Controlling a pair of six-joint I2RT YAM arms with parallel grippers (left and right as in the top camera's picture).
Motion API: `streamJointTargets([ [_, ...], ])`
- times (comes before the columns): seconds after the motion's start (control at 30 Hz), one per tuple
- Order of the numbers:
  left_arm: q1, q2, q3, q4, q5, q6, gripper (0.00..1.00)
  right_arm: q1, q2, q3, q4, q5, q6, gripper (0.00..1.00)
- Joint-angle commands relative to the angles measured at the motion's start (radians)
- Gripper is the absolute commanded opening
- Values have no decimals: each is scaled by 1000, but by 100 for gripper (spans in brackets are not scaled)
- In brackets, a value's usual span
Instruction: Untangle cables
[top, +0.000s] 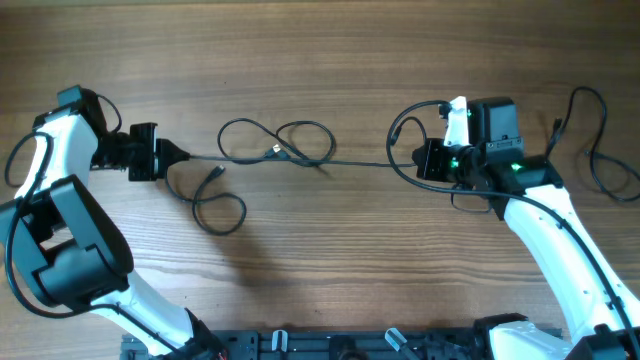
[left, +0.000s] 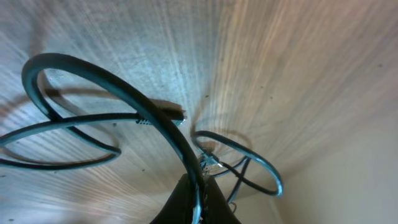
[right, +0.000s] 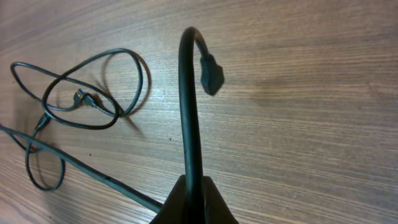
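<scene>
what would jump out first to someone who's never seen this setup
A thin black cable runs straight across the middle of the table, pinched at either side by the shut left end effector and right end effector. Midway it passes over two overlapping loops of another cable, with a third loop lying nearer the left end effector.

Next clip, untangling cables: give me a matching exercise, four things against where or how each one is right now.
Things:
1. left gripper
2. right gripper
3. double loop of the cables
4. plug

Places and states:
A. lying on the table between the two arms
B. shut on a cable, no light showing near it
C. at the tip of the arch rising from the right gripper
D. shut on a cable, green light behind it

Pairs: 1-B, 2-D, 3-A, 4-C.
</scene>
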Motion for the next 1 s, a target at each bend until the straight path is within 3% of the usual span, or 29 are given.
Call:
streamJointTargets([
  [0.0,43,-4,9,-7,-159,77,4,-35,-2,112,0,-67,-7,4],
  [0.07,35,-5,9,-43,-100,144,4,-35,-2,180,38,-269,-7,5],
  [0.17,34,-10,10,-68,89,260,4,-35,-2,232,102,-420,-6,5],
  [0.27,34,-43,10,-85,348,383,4,-35,-2,236,183,-535,-7,4],
  [0.37,26,-114,15,-89,446,433,4,-35,-2,236,199,-556,-7,5],
  [0.57,-34,-341,130,-59,416,445,4,-34,-2,236,302,-615,-3,5],
  [0.7,-100,-462,185,44,392,437,4,-35,-2,236,394,-705,27,5],
  [0.97,-390,-576,186,372,142,435,4,-35,-2,233,372,-473,31,5],
])
